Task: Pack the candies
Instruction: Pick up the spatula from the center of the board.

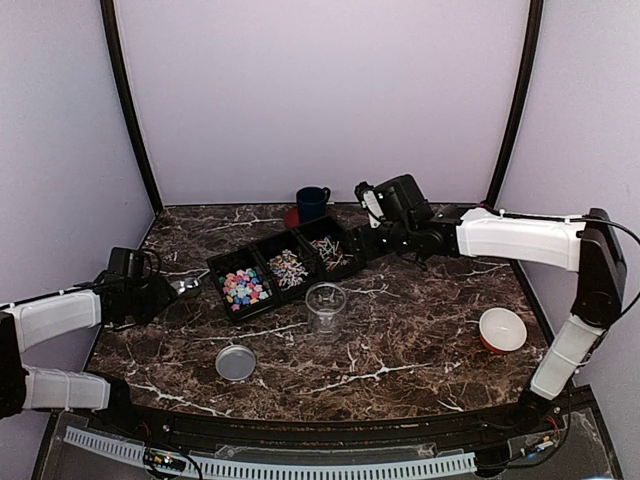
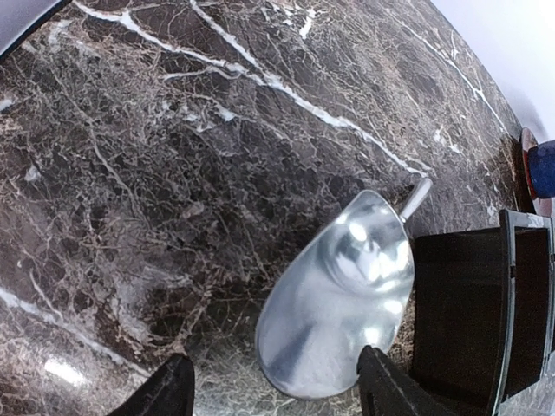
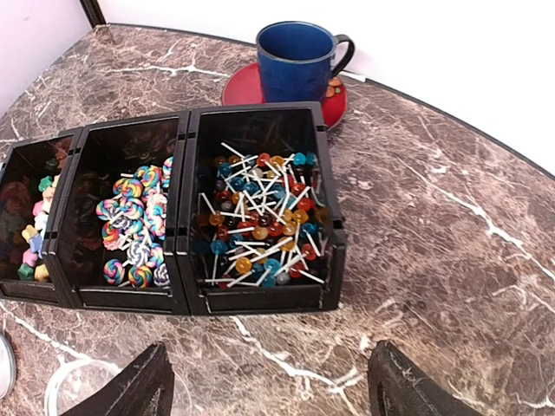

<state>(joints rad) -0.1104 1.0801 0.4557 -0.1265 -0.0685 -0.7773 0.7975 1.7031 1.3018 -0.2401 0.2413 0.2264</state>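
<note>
The left fingers point(image 2: 169, 394) are spread around the end of a metal scoop point(image 2: 338, 295) lying on the table point(image 2: 130, 173) near its left edge; whether they touch it I cannot tell. The right fingers point(image 3: 143, 386) are spread and empty above the black bins point(image 3: 260, 299) toward the far edge, which hold the candies point(image 3: 256, 217). Only the top view shows the bowl point(image 1: 502, 330).
</note>
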